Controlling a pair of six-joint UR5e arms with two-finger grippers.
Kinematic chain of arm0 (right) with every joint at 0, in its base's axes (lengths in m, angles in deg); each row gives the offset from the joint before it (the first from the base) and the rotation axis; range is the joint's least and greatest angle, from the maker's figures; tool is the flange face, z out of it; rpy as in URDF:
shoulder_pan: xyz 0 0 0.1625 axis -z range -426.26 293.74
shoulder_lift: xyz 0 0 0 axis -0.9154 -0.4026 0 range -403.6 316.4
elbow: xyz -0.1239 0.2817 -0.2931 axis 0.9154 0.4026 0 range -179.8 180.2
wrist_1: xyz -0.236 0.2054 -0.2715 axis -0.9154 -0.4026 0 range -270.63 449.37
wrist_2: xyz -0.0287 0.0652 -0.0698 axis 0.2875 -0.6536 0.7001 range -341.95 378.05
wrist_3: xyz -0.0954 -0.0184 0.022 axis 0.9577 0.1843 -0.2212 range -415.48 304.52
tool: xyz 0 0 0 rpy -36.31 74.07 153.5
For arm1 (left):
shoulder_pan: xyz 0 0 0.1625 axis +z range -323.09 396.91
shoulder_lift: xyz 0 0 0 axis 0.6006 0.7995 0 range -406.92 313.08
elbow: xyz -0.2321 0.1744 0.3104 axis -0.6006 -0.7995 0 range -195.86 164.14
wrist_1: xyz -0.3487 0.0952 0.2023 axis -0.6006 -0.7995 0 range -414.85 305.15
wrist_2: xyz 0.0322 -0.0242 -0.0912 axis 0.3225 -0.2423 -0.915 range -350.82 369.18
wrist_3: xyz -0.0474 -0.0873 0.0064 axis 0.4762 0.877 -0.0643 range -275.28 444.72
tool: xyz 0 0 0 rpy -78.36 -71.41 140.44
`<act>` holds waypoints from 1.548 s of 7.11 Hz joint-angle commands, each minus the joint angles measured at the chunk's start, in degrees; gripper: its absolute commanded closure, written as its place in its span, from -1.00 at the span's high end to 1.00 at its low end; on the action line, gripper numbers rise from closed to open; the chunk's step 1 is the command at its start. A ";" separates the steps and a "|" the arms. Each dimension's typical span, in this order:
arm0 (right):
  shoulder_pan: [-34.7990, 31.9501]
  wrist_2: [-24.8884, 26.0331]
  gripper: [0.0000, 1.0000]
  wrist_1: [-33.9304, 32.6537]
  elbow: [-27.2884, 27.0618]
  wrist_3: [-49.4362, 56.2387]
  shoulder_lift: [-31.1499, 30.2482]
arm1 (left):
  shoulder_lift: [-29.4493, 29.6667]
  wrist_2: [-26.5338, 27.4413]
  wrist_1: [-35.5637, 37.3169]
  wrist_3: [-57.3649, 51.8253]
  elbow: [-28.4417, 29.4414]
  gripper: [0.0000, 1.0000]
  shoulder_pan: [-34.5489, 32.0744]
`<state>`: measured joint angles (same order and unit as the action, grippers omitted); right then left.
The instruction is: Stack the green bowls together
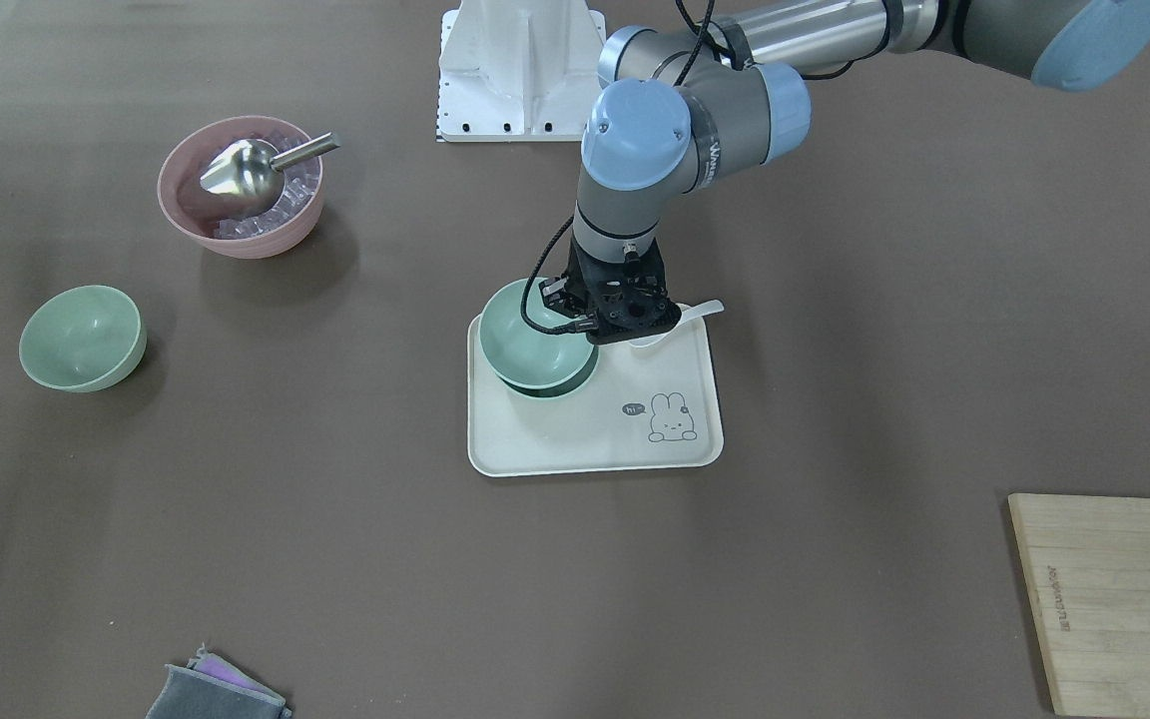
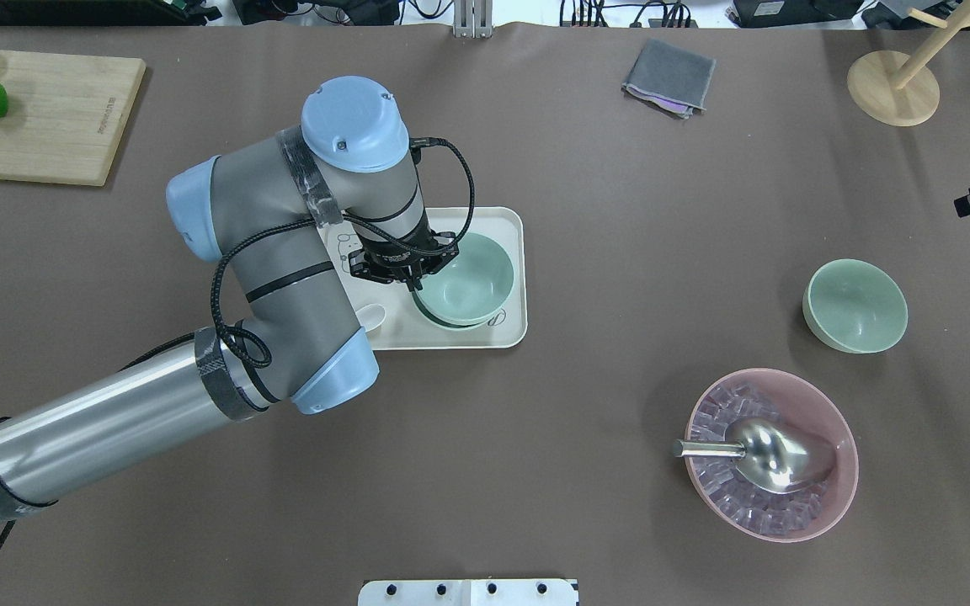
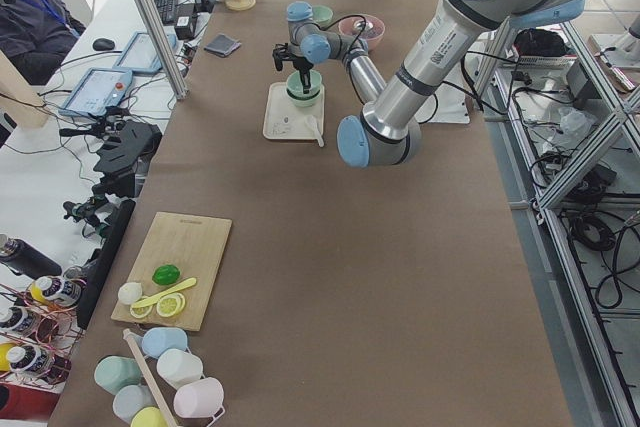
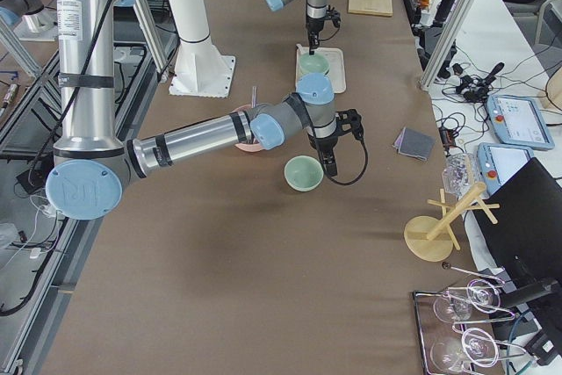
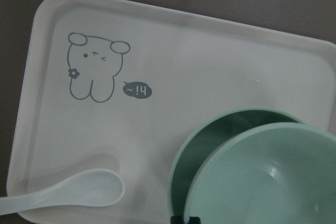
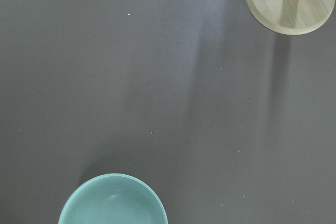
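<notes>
1. Left gripper (image 5: 186,220): stands at the tray (image 5: 157,45), centre of the overhead view. Only the tips show, at the bottom edge of the left wrist view, and the fingers appear clamped on the rim of the upper green bowl (image 5: 268,177).
2. Upper green bowl: mouth up, over the lower green bowl (image 5: 210,140) but off-centre, shifted toward the wrist frame's lower right. A dark crescent of the lower bowl shows at upper left.
3. Next move, judged: shift toward upper left and lower until the rims match. Bare tray lies on that side, and the white spoon (image 5: 84,190) lies apart at lower left.
4. Third green bowl (image 2: 855,305): alone on the tabletop (image 2: 620,421), right of the overhead frame, well apart from the tray and above the pink bowl (image 2: 845,488).
5. Right gripper (image 4: 330,167): just beside the third bowl, the nearer arm. Whether its fingers are apart or together cannot be told.
</notes>
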<state>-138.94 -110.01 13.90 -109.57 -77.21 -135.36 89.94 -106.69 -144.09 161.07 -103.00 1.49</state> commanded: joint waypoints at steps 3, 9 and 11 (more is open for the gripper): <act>0.00 0.00 1.00 -0.03 0.00 0.02 0.00 | -0.01 0.82 -2.43 -0.06 1.79 -1.00 -0.09; 0.00 0.00 1.00 -0.03 0.00 -0.06 0.00 | -1.06 0.82 -3.74 -0.15 1.88 -1.00 0.00; 0.00 0.00 1.00 -0.03 0.00 -0.06 0.00 | -2.28 0.82 -7.15 -0.41 1.62 0.52 0.00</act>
<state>-138.94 -110.01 13.87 -109.57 -77.24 -135.36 88.57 -105.87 -149.13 160.78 -101.17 1.49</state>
